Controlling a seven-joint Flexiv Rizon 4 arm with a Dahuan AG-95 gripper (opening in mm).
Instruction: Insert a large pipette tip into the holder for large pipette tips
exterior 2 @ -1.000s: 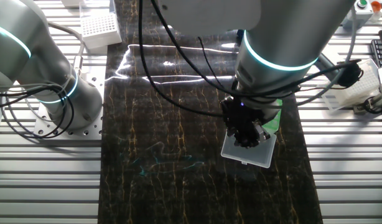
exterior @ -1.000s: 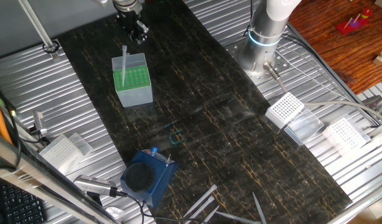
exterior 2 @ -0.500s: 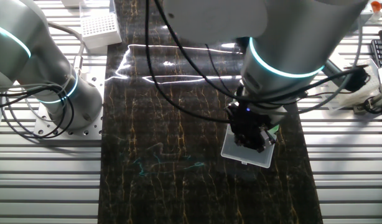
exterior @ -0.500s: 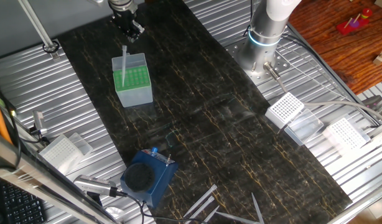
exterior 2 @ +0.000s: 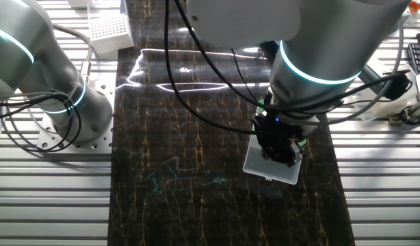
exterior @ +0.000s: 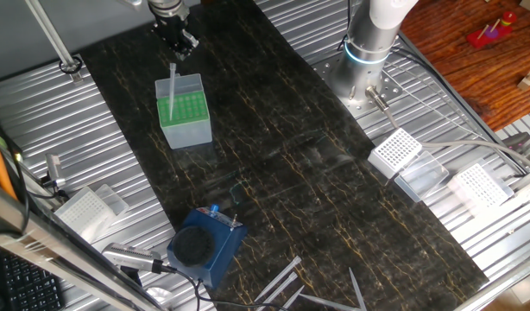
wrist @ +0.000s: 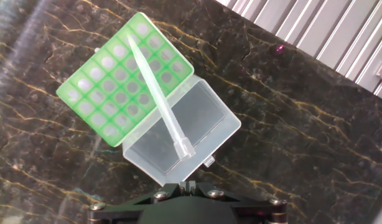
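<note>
The holder for large pipette tips [exterior: 185, 108] stands at the back left of the dark mat, its green grid [wrist: 119, 78] facing up and its clear lid [wrist: 181, 134] hinged open beside it. A large pipette tip [wrist: 158, 99] leans in one hole of the grid, point down near the far corner, wide end up. My gripper [wrist: 188, 184] hangs above it, apart from the wide end, shut with nothing between the fingers. From one fixed view the gripper [exterior: 180, 39] sits just behind the tip [exterior: 172, 86]. In the other fixed view the gripper [exterior 2: 278, 147] covers most of the holder [exterior 2: 273, 171].
A dark blue block with a round black top [exterior: 200, 246] stands at the mat's front left. Loose tips [exterior: 282, 281] lie near the front edge. White perforated racks [exterior: 396, 151] [exterior: 479, 186] [exterior: 84, 207] sit on the ribbed metal sides. The arm's base [exterior: 369, 60] is at the back right.
My gripper has shifted slightly, towards the back left in one fixed view. The tip stays leaning in the green grid.
</note>
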